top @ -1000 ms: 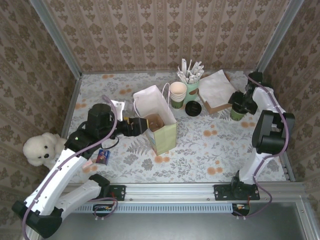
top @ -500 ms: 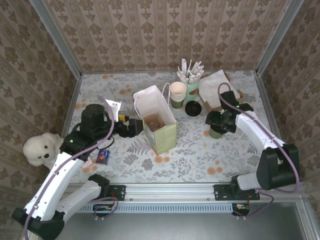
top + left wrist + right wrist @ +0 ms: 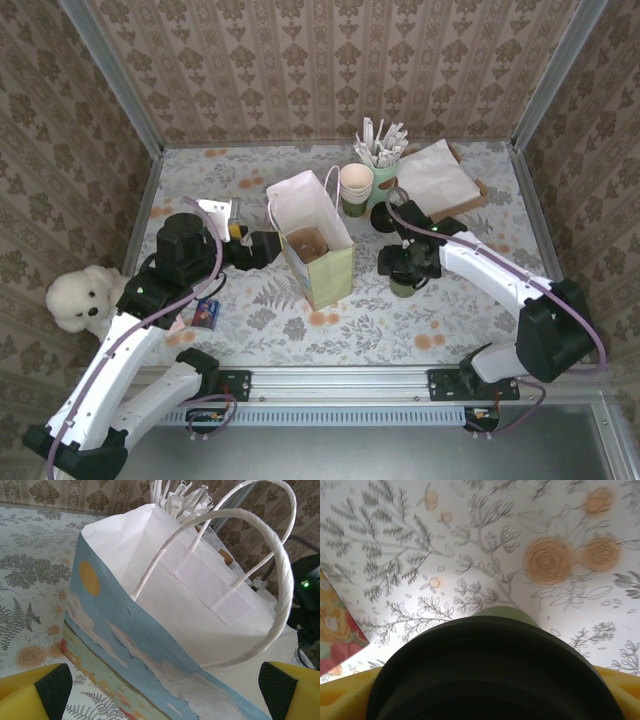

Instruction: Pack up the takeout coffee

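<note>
A white paper bag (image 3: 312, 205) with a printed side stands open at mid-table. Something brown (image 3: 308, 242) lies inside it, like a pulp carrier tray. A cream paper cup (image 3: 355, 183) stands behind the bag, next to the stick cup. My right gripper (image 3: 405, 266) is shut on a green cup with a black lid (image 3: 404, 287), just right of the bag. In the right wrist view the lid (image 3: 495, 670) spans the space between my yellow fingers (image 3: 340, 695). My left gripper (image 3: 262, 247) is open at the bag's left side, and the bag wall (image 3: 150, 580) stands in front of its fingers (image 3: 35, 690).
A green cup of white sticks (image 3: 381, 158) and a white napkin stack (image 3: 435, 172) stand at the back right. A loose black lid (image 3: 387, 217) lies in front of them. A teddy bear (image 3: 80, 298), a blue card (image 3: 207, 313) and a silvery packet (image 3: 222, 209) lie at the left.
My right arm has swung from the back right towards the bag, carrying the green lidded cup. The left gripper has drawn slightly back from the bag.
</note>
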Motion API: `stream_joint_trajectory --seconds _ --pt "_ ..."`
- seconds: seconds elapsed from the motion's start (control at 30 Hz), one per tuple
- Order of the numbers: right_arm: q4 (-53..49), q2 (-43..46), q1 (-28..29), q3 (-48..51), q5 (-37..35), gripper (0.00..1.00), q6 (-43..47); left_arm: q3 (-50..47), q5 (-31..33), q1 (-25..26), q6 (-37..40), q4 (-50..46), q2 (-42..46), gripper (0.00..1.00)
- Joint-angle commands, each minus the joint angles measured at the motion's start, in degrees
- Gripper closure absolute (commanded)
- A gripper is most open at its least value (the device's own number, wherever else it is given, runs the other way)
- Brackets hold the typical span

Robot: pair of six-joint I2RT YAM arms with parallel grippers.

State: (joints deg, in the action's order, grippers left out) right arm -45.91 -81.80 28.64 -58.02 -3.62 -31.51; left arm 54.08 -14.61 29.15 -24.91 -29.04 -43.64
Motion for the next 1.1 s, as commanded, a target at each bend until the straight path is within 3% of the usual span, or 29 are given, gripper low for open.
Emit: stream_joint_trajectory --seconds 0.0,0.2,0.27,0.43,0.63,1.07 --pt "1.6 -1.5 2.2 0.1 0.5 0.1 1.4 -0.5 1.0 -0.6 -1.1 1.8 0.3 0.0" --pt "2.1 -2.0 3.5 0.6 0.4 0.08 -0.2 -0.6 1.2 -0.6 -1.0 1.3 0.5 0.0" --pt "0.0 -1.8 3.8 -0.3 -0.3 0.0 -1.0 -0.7 1.1 -0.6 -1.0 1.4 0.4 0.0" --pt "-7.9 -2.3 3.8 -4.8 -2.6 0.0 -3.6 -1.3 1.5 -0.6 -1.1 1.9 0.2 0.0" --pt "-14.7 -4.7 3.8 -10.3 0.1 0.0 -5.9 -1.5 2.2 -0.7 -1.3 1.3 0.4 0.0" --pt "-19.0 -9.8 3.7 -14.8 0.1 0.0 -6.2 -3.6 4.2 -0.8 -3.2 0.8 3.0 0.0"
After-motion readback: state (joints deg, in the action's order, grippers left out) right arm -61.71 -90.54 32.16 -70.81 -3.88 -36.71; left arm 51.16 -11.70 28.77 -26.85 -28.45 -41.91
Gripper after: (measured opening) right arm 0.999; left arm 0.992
